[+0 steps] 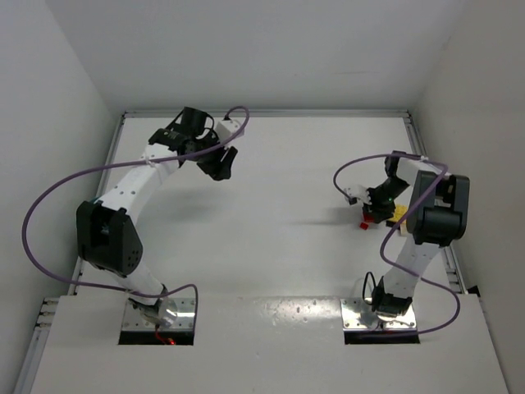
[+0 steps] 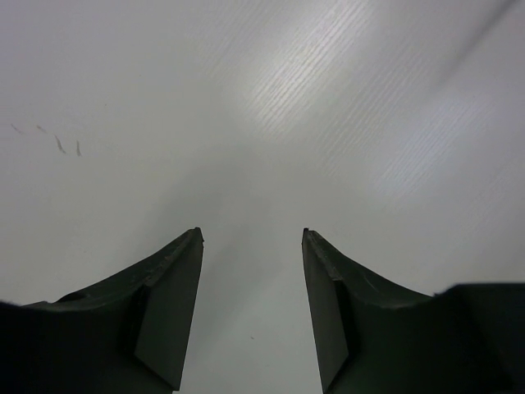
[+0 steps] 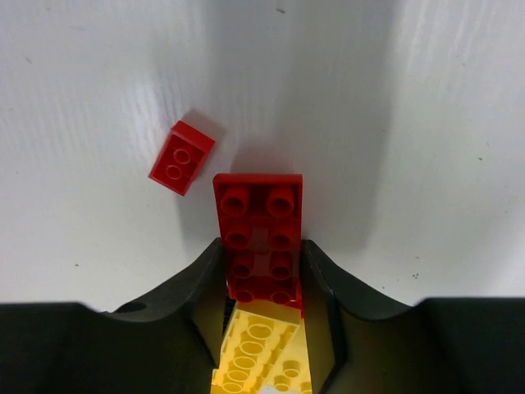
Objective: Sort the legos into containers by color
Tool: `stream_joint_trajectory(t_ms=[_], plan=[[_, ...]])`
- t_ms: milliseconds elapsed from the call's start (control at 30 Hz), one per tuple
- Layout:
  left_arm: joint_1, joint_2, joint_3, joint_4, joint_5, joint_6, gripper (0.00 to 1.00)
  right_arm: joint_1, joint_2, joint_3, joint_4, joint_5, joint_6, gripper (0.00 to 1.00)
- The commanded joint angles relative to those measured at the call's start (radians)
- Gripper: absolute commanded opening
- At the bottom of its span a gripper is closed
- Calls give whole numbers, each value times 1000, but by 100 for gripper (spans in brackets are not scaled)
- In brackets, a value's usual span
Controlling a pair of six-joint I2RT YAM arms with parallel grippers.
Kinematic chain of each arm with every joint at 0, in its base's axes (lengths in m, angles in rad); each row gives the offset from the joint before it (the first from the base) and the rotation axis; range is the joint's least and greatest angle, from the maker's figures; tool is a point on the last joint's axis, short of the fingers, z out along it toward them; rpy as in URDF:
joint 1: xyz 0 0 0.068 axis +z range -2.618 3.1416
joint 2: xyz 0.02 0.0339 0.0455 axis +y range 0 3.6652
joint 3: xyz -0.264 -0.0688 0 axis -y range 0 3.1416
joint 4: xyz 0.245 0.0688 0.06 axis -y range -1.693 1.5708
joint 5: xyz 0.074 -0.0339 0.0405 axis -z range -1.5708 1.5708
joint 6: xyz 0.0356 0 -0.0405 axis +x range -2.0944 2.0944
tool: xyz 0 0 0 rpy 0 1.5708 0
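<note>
Red plate [image 3: 258, 234]: lying on the table [image 3: 98, 66] before the right arm; probably light, rigid and slick, so I judge a pinch across its long edges best.
Yellow plate [image 3: 262, 353]: touching its near end, possibly lifting along.
Small red brick [image 3: 181, 158]: lying loose just left.
Right gripper [image 3: 262, 246]: clamping the red plate.
Left gripper [image 2: 252, 238]: gaping, carrying nothing.
Views: the right wrist is showing studs and contact; the top view is giving only specks.
Containers: showing nowhere.

The left claw [image 1: 220, 167] hangs over the desk just left of its middle, well apart from the right claw [image 3: 262, 242] at the desk's right side. Between the right claw's fingers sits a long brick [image 3: 258, 222], its far end reaching past the tips and its near end lying on a flat plate [image 3: 262, 357]. A small brick [image 3: 181, 157] lies on the desk just beyond and left of it, not touching.
</note>
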Motion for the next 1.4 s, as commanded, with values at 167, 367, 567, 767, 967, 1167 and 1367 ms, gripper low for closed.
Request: stream_joint_trajectory(t_ms=[167,367,567,767,967,1167,1367], plan=[[90,-121,-90,108,136,-140,57,13,-147,-10,-25,-225,129,24],[147,-140,-171,139,306,-287,58,131,-269,51,61,-440,441,21],[109,-97,-156,220,417,-431,59,303,-173,260,136,-478,775,20],[80,-25,-76,275,426,-545,59,465,-94,404,259,-428,988,19],[80,24,-67,357,486,-660,61,575,-37,495,320,-380,1136,19],[111,44,-58,406,498,-718,63,658,-5,546,337,-380,1183,19],[111,55,-58,452,538,-763,63,717,-5,546,348,-348,1202,19]])
